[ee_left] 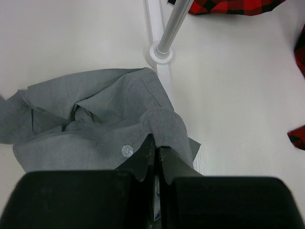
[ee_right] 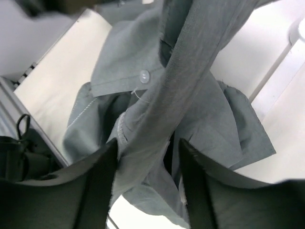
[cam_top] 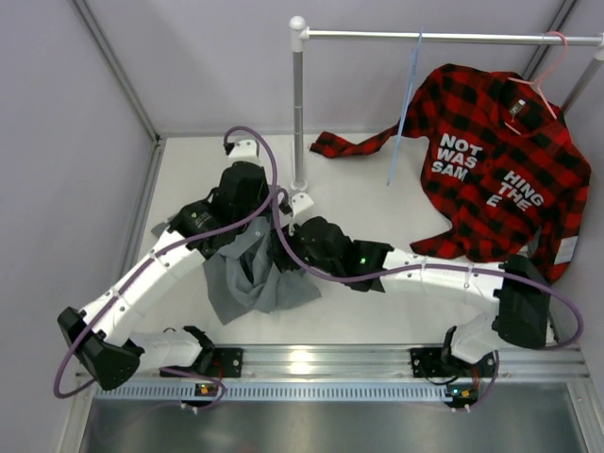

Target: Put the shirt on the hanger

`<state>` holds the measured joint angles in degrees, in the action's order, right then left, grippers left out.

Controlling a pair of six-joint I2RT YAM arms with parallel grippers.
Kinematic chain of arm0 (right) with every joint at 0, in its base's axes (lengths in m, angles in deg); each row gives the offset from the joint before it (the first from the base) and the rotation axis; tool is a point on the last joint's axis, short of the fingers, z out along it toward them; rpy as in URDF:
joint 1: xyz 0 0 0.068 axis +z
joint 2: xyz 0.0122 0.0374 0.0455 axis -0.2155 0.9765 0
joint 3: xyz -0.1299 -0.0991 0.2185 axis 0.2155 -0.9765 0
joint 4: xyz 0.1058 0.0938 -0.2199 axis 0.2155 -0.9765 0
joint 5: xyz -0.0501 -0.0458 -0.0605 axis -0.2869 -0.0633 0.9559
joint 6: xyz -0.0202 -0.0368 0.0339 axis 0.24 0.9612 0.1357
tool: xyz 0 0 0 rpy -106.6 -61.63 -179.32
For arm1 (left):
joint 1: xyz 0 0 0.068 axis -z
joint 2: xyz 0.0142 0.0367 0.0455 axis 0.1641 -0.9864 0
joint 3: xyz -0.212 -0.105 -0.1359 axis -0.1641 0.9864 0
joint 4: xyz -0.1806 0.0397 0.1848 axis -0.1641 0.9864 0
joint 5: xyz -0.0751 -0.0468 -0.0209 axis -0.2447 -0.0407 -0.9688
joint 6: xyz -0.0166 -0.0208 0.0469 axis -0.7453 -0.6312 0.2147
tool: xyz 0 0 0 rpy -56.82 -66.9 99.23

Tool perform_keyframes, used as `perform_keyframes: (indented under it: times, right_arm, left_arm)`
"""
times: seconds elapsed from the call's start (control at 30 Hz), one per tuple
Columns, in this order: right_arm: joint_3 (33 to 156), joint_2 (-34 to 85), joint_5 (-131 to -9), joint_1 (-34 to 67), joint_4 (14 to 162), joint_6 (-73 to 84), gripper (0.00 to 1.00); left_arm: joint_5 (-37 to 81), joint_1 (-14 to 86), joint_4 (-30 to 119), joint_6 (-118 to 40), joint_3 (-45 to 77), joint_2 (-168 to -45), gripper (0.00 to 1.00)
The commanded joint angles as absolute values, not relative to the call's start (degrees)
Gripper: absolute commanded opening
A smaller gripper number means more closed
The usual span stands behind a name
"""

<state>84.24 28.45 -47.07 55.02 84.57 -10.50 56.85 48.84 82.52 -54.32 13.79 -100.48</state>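
The grey-green shirt (cam_top: 247, 280) hangs crumpled between my two grippers, above the table's middle left. My left gripper (cam_top: 262, 225) is shut on a fold of its cloth near a white button, seen in the left wrist view (ee_left: 157, 143), with the rest of the shirt (ee_left: 86, 105) bunched below. My right gripper (cam_top: 294, 247) is open; a taut band of the shirt (ee_right: 157, 119) runs between its fingers (ee_right: 145, 152) and touches the left one. The light-blue hanger (cam_top: 406, 109) hangs edge-on from the rail, apart from both grippers.
A white clothes rack stands at the back, its post (cam_top: 298, 104) (ee_left: 169, 33) just behind the grippers. A red-and-black plaid shirt (cam_top: 491, 160) (ee_left: 228, 5) hangs on a pink hanger (cam_top: 540, 87) at the right. Walls close the left and back.
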Motion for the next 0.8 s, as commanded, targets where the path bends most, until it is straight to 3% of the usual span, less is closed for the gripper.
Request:
perform_keyframes:
  times: [0.0,0.03,0.1,0.13,0.33,0.43,0.47,0.5,0.57,0.77]
  right_arm:
    - [87.50,30.20,-43.78,55.50,85.22,-10.22,0.49]
    - [87.41,30.46,-42.72,55.32,85.31,-9.61,0.43]
    - [87.06,30.03,-39.12,54.01,85.40,-8.73,0.02]
    - [86.36,29.41,-38.41,53.31,85.31,-7.68,0.00]
    - [83.28,18.62,-38.75,46.45,80.94,-4.60,0.00]
    - [84.24,16.50,-47.52,41.62,75.76,-3.71,0.00]
    - [84.68,16.23,-48.68,40.39,74.43,-3.62,0.00]
    - [85.38,15.96,-49.91,39.86,73.28,-3.62,0.00]
    - [86.26,15.70,-52.82,39.06,70.29,-3.71,0.00]
    - [90.66,16.93,-55.02,38.71,62.65,-3.27,0.00]
  left_arm:
    - [57.01,48.38,78.95,-54.98,13.34,-97.71,0.00]
    - [57.00,48.38,79.03,-54.98,13.43,-97.44,0.00]
    - [57.09,48.20,79.12,-54.11,13.86,-96.82,0.00]
    - [56.74,48.12,79.12,-53.50,14.13,-96.04,0.00]
    - [42.29,48.11,77.20,-44.44,22.64,-92.34,0.03]
    - [33.67,48.12,71.68,-42.07,29.76,-88.39,0.09]
    - [31.97,48.11,69.65,-40.93,31.60,-85.86,0.24]
    - [30.48,48.20,67.45,-40.31,33.36,-84.62,0.33]
    - [27.74,48.20,62.35,-39.87,37.76,-82.68,0.39]
    - [27.47,48.29,55.76,-41.00,41.90,-81.62,0.41]
